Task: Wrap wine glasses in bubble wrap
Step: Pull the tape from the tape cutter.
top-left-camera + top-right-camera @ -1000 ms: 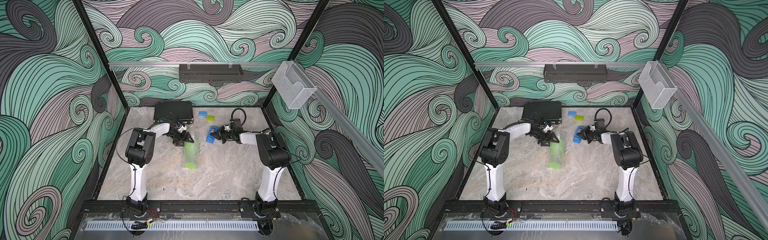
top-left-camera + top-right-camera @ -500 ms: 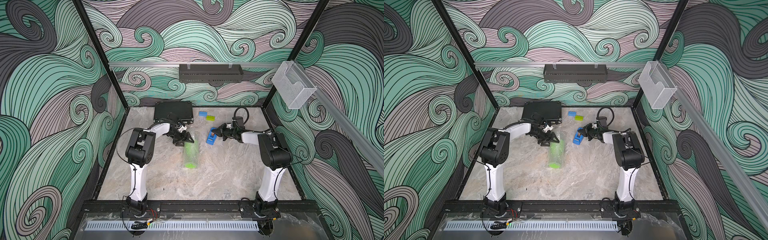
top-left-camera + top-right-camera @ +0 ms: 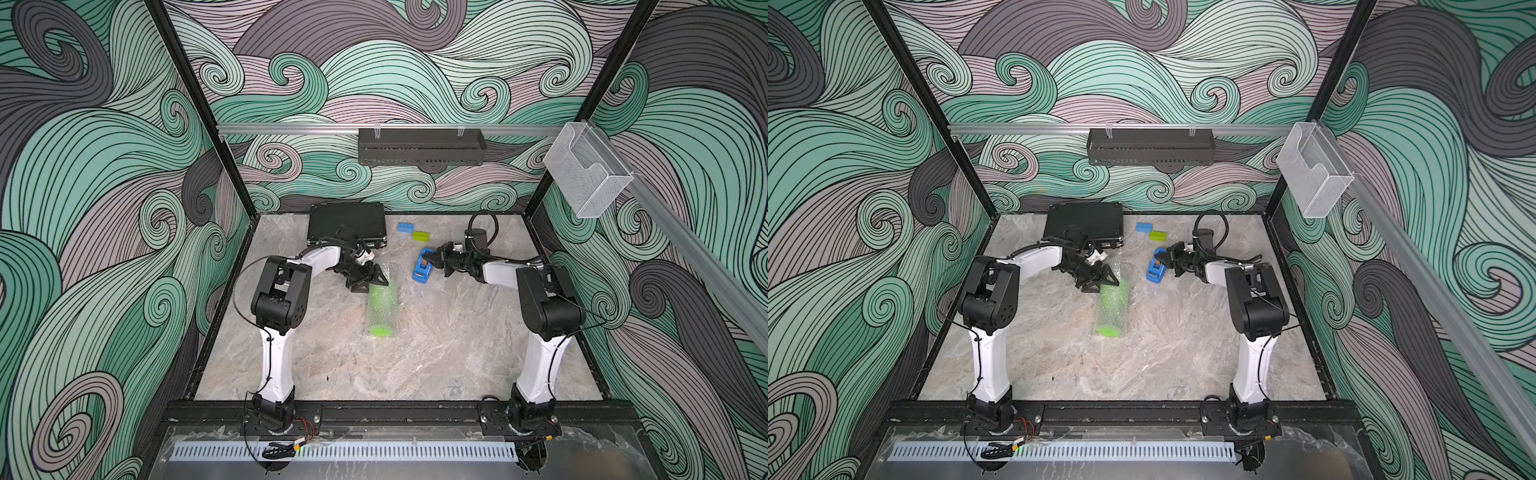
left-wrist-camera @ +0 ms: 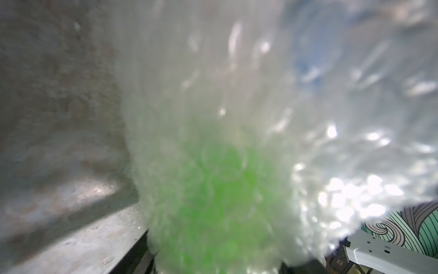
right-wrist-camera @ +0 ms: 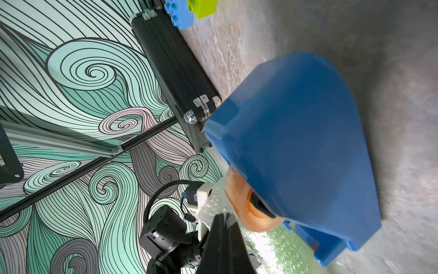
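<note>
In both top views the lime-green wine glass point(image 3: 382, 331) point(image 3: 1109, 331) lies on its side in the middle of the table. It is rolled inside the bubble wrap point(image 3: 380, 305) point(image 3: 1113, 303), and only its round foot shows at the near end. My left gripper point(image 3: 369, 283) point(image 3: 1100, 282) straddles the roll's far end, fingers against both sides. The left wrist view is filled with blurred bubble wrap point(image 4: 260, 95) over green glass point(image 4: 220, 201). My right gripper point(image 3: 433, 262) point(image 5: 225, 217) is shut at the blue tape dispenser point(image 3: 420, 272) point(image 5: 296, 142), pinching a thin pale strip beside the tan tape roll.
A black case point(image 3: 347, 226) lies at the back left of the table, just behind my left wrist. A blue brick point(image 3: 405, 227) and a lime brick point(image 3: 420, 236) sit at the back centre. A black shelf point(image 3: 419, 145) and a clear holder point(image 3: 586, 174) hang on the walls.
The right gripper has shifted slightly at the dispenser, which has turned a little where it stands. The left gripper and the wrapped roll have stayed put.
</note>
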`<state>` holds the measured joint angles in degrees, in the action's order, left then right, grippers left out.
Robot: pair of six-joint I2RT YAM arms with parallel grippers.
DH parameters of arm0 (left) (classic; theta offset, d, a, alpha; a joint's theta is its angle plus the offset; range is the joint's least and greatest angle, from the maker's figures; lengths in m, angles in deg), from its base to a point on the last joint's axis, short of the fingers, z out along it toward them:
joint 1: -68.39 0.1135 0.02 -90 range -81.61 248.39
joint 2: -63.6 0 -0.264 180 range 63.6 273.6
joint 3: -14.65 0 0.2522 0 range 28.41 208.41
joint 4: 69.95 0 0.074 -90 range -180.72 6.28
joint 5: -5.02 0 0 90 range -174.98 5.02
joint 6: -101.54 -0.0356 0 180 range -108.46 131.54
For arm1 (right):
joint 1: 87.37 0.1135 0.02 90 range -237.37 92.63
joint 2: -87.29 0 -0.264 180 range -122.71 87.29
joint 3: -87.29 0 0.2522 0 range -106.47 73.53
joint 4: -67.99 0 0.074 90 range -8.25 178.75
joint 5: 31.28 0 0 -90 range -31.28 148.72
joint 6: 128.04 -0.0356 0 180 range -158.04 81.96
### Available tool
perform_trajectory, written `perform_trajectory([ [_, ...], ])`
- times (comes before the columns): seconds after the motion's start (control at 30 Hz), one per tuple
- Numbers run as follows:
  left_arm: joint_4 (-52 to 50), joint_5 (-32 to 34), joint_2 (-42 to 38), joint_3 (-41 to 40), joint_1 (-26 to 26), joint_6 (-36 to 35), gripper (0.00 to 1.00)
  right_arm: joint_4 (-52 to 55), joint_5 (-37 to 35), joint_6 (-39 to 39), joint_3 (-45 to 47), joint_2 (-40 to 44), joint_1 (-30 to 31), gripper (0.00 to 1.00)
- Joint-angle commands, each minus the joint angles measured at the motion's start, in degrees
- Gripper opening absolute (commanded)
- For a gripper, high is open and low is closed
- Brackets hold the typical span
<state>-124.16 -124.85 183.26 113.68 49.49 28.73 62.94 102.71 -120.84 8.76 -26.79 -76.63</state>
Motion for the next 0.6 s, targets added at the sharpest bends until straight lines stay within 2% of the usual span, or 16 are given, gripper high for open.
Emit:
perform_trajectory([
  [0.0, -7.4, 11.4, 3.7, -2.4, -1.0, -1.0, 0.69, -5.0, 1.8, -1.3, 0.5, -2.1, 0.0, 0.00],
  [0.13, -6.5, 10.0, 4.4, -3.3, -1.1, -0.2, 0.69, -5.7, 1.0, -2.0, 1.8, -2.9, 0.1, 0.00],
  [0.27, -7.1, 11.0, 3.6, -2.7, -1.2, -0.6, 0.69, -7.2, 0.9, -5.5, 0.8, 0.4, 0.1, 0.00],
  [0.43, -7.3, 9.9, 4.7, -2.5, -1.2, -0.2, 0.69, -1.2, 0.9, -2.5, -2.7, 2.6, 0.5, 0.00],
  [0.57, -6.5, 10.0, 3.8, -3.3, -1.2, -0.1, 0.69, -4.7, 0.2, -4.2, 0.2, 0.9, 0.7, 0.00],
])
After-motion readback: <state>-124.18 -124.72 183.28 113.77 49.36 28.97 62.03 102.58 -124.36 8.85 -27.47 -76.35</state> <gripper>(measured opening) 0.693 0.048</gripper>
